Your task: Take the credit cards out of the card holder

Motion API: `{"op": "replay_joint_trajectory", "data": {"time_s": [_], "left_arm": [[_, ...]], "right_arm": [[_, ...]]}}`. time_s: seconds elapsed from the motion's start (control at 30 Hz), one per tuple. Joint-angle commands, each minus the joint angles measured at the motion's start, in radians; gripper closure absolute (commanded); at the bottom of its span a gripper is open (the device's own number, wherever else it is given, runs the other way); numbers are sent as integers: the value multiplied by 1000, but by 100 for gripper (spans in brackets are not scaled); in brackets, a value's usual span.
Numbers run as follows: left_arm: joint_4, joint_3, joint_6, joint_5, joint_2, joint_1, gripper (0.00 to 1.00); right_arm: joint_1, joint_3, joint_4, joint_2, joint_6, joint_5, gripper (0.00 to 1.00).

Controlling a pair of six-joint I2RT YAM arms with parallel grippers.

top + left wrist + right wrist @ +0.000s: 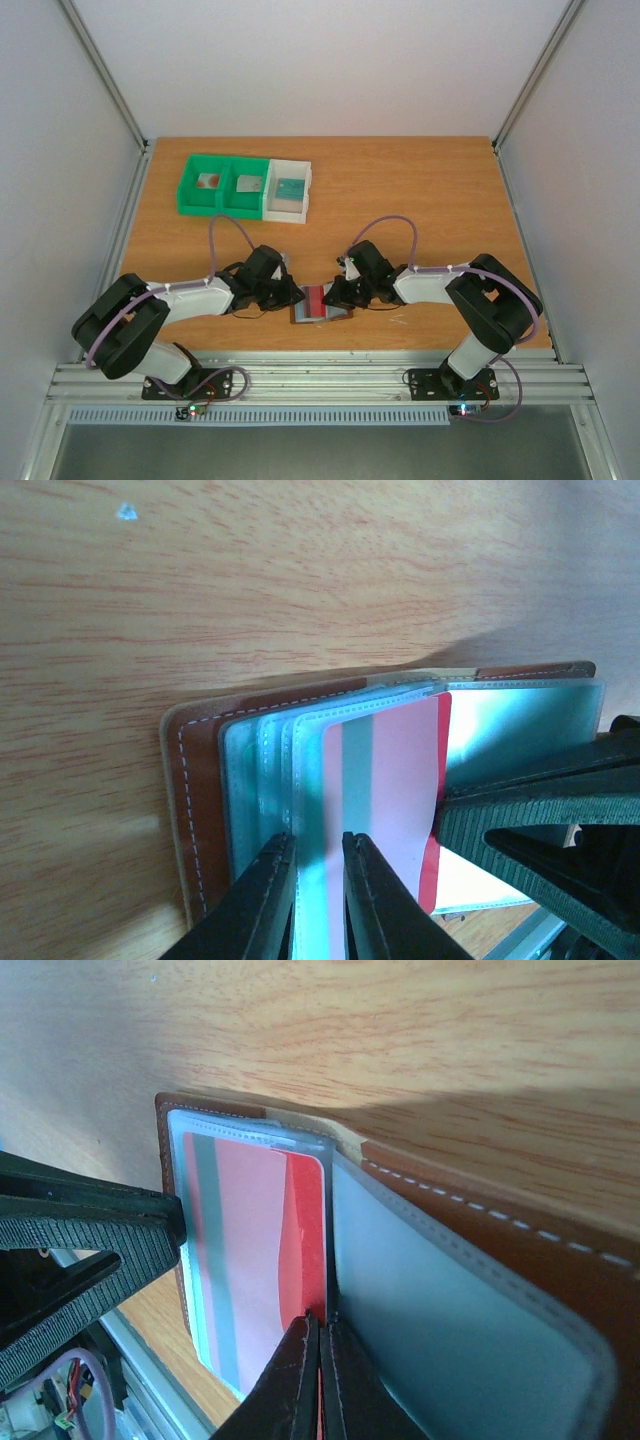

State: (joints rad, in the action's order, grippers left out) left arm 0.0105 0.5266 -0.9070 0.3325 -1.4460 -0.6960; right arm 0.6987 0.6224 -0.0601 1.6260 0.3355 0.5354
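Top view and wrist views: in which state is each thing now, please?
card holder, open, flat on the table
pink and red card, inside a clear sleeve of the holder
left gripper, slightly open around a sleeve edge
right gripper, shut at that card's red edge
green bin, upright, holds a white card and a grey card
white bin, upright, holds a teal card

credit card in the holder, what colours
Credit card: pink, teal stripe, red edge; right wrist view.

Both arms folded inward, wrists low; left pincer (318, 852) slightly parted; right pincer (320, 1335) pinched closed.
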Motion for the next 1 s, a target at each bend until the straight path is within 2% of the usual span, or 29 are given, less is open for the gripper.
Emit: {"op": "replay_joint_trajectory", "data": {"time_s": [0.0,0.07,0.2,0.37,0.47,0.63,0.97], "left_arm": [[71,-11,26,-41,-35,-3,84],[67,-16,27,-40,-33,-3,84],[66,-13,26,-38,-29,-3,84],[60,-17,22,-36,-31,-3,84],[61,-16,20,-38,-35,-3,84],[74,-15,15,-48,-26,-3,85],[130,-6,23,-96,-2,-3,85]], "right_arm": [[-24,-21,22,-11,6,-21,99],[-26,-23,16,-10,8,-19,98],[-25,-14,4,17,11,-3,89],[-27,-16,-29,47,19,17,87],[-28,-18,-38,54,16,18,89],[-45,-46,-82,55,29,35,99],[-85,-87,-97,2,31,54,99]]}}
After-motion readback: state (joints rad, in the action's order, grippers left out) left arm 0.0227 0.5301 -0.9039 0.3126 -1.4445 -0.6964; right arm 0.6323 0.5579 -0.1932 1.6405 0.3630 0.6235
